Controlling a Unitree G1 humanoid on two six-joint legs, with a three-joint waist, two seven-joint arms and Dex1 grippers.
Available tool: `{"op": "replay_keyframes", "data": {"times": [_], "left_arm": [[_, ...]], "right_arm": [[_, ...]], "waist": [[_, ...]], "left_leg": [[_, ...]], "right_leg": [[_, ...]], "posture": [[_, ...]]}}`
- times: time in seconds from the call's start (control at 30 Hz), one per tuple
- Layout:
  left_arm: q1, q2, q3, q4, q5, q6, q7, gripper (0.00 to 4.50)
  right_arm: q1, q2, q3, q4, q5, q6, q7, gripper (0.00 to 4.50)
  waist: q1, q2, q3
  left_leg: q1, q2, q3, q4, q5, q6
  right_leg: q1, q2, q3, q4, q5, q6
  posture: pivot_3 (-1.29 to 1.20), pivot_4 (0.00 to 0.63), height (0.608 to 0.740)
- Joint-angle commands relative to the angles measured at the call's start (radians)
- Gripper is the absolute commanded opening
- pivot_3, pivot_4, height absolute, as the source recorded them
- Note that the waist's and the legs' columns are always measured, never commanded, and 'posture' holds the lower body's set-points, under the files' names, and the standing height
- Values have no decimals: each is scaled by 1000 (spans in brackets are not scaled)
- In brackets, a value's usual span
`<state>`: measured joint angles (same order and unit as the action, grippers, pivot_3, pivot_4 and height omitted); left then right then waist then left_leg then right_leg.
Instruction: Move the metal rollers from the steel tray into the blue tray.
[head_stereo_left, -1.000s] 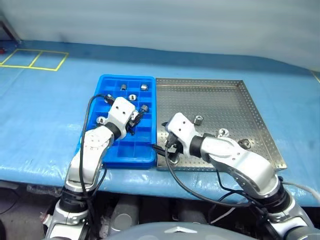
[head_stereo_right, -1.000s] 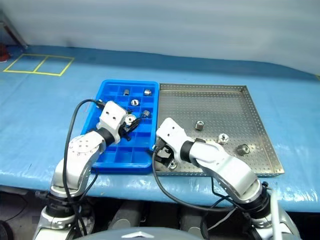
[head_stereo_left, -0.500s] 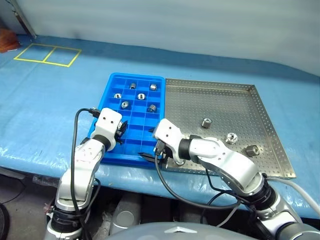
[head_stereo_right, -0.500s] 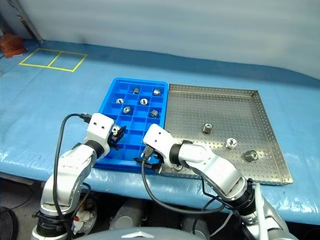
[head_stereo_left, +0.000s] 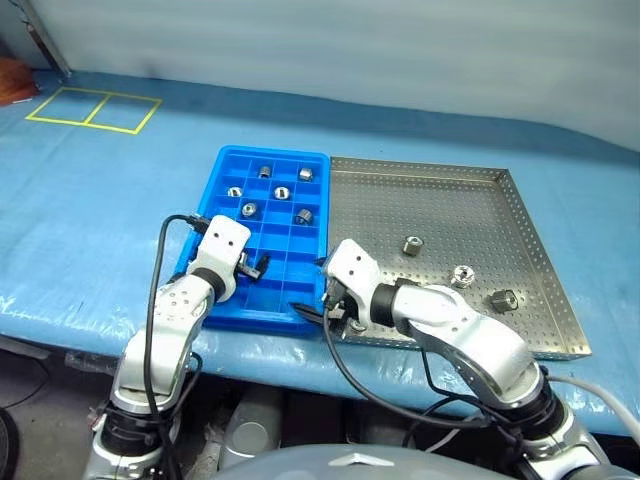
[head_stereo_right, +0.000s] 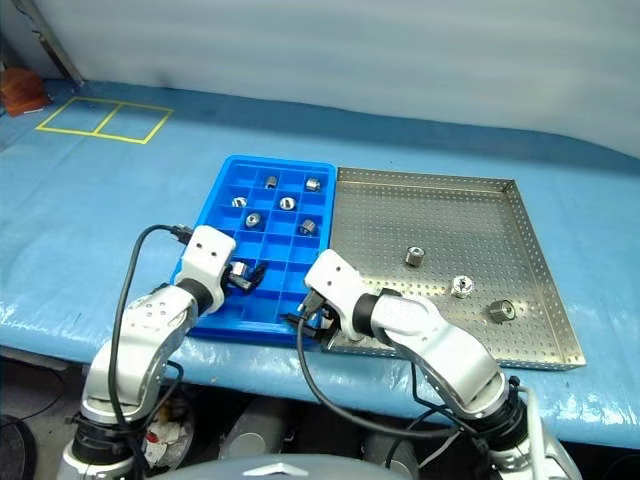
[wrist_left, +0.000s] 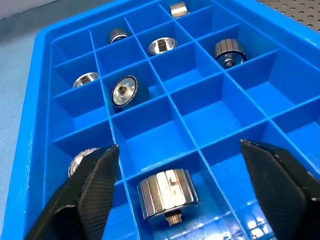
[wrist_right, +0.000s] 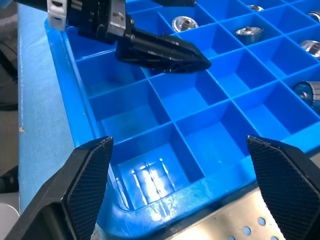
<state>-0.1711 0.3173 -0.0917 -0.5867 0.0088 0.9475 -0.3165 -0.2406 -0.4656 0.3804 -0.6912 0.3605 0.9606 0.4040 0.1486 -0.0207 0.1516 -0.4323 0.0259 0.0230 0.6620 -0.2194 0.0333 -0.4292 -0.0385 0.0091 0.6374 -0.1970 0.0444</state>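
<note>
Half a second back the left gripper was pinched on a roller; now its fingers stand wide apart and that roller lies on its side in a near compartment of the blue tray, directly between them. The release looks deliberate: one piece per cell. The right gripper hangs at the tray's near corner, fingers equally spread, holding nothing, probably waiting its turn to reach back over the steel tray. Seven other rollers already sit in the blue tray, most in the far rows and one beside the new arrival, each in its own cell. Four rollers remain loose on the perforated steel floor, three toward its right side, well apart from both grippers, and one close by the right gripper, on the blue-covered surface.
</note>
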Motion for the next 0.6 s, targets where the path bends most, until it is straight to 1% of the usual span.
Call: {"op": "replay_keyframes", "data": {"times": [0.03,0.1,0.2,0.27,0.33,0.4,0.47,0.53,0.6], "left_arm": [[-112,-14,9,18,-67,-49,-50,4452],[-187,-23,6,63,-110,-54,-89,4452],[-305,-29,-34,157,-169,-71,-174,4452],[-379,-51,-60,238,-192,-75,-203,4452],[-454,-89,-92,331,-196,-80,-212,4452],[-513,-146,-99,426,-214,-87,-216,4452],[-568,-200,-131,536,-196,-142,-218,4452],[-614,-262,-155,651,-179,-205,-212,4452],[-654,-324,-164,759,-169,-261,-197,4452]], "right_arm": [[49,-9,-99,-91,13,22,-29,4500],[92,-23,-147,-125,13,39,-44,4500],[170,-46,-226,-179,7,67,-68,4500],[219,-48,-275,-210,5,83,-88,4500],[270,-43,-318,-244,-1,98,-115,4500],[310,-28,-345,-272,-9,111,-146,4500],[355,-2,-369,-301,-21,122,-186,4500],[397,25,-379,-323,-37,132,-227,4500],[434,52,-382,-343,-52,138,-262,4500]], "waist": [[0,0,0],[-4,0,0],[-16,0,0],[-28,0,0],[-45,0,0],[-62,0,0],[-81,0,0],[-102,0,0],[-118,0,0]], "left_leg": [[0,0,0,0,0,0],[-1,-1,0,0,0,0],[-2,-1,-1,0,0,0],[-3,-2,-1,0,0,1],[-3,-2,-1,0,0,1],[-4,-4,-1,0,0,1],[-4,-6,-1,1,0,2],[-3,-6,-1,1,-1,2],[-4,-6,-1,1,-1,2]], "right_leg": [[0,0,0,0,0,0],[0,0,-1,-1,0,0],[0,0,-1,-3,0,1],[1,0,-1,-4,1,1],[1,0,-1,-5,1,1],[1,1,-1,-6,1,2],[1,1,0,-6,1,2],[2,2,0,-6,1,3],[2,2,1,-6,2,3]], "posture": [[223,150,740],[209,150,740],[172,150,740],[123,150,740],[108,150,740],[38,150,740],[38,150,740],[-34,150,740],[-50,150,740]]}}
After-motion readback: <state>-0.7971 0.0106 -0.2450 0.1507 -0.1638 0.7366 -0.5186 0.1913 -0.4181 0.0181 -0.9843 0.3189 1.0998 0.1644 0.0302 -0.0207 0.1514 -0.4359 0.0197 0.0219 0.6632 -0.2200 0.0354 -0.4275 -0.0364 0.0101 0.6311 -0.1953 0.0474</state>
